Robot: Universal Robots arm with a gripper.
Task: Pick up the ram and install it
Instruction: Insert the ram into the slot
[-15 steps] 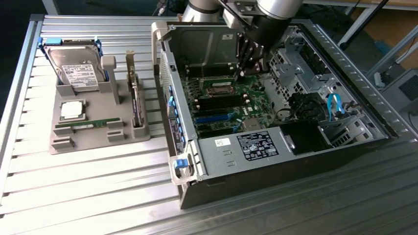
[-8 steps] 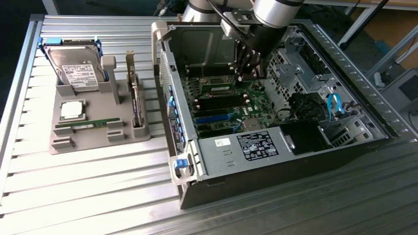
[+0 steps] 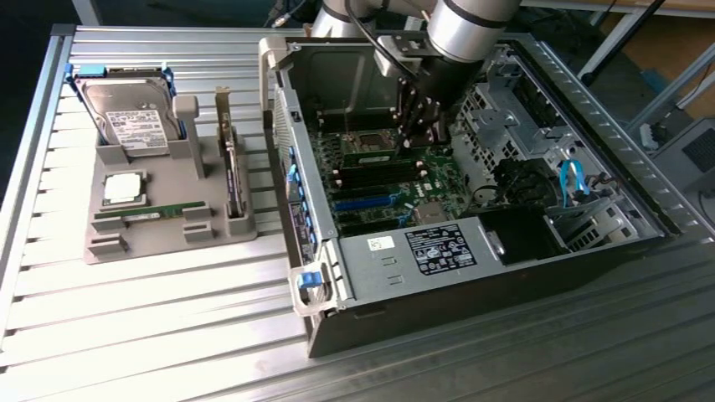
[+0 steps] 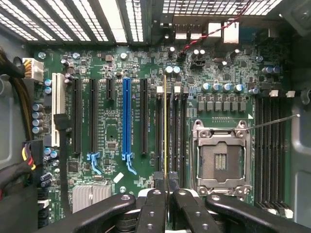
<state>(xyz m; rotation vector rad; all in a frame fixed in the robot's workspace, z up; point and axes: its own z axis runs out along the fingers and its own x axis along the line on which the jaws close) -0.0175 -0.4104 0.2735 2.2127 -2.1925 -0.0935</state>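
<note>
tool (image 4: 166, 182) tight around ram (image 4: 165, 126), barely an edge

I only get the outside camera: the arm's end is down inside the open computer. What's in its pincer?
Observer: The wrist camera shows the pincer shut on a thin memory stick, seen edge-on.
Visitor: Where is the stick aimed?
Observer: It runs parallel to the long dark memory slots, over that row. I can't tell whether it is seated in one.
Visitor: Anything beside those slots?
Observer: A square, metal-framed chip socket, with no chip in it.
</note>
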